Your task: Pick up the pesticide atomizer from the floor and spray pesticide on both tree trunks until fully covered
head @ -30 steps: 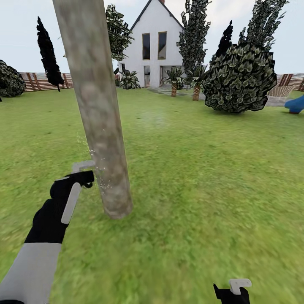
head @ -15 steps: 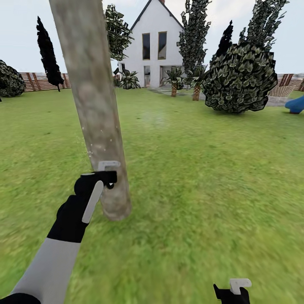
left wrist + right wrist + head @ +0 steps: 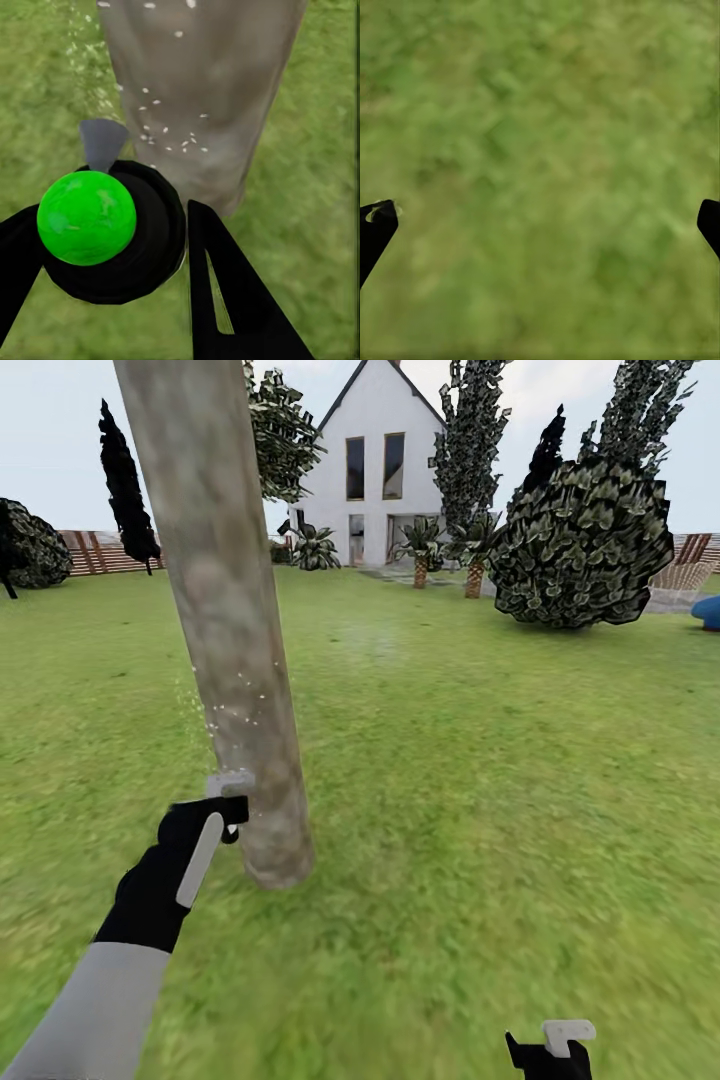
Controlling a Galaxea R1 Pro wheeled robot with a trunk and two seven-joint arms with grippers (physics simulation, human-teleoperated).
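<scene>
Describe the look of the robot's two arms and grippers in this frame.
The left arm has a pale grey forearm segment, then a black wrist section with a light grey strip along it. The left gripper has flat, black, tapering fingers, one with a narrow slot. The right gripper is black with a pale grey bracket on top. No cables or markings show.
</scene>
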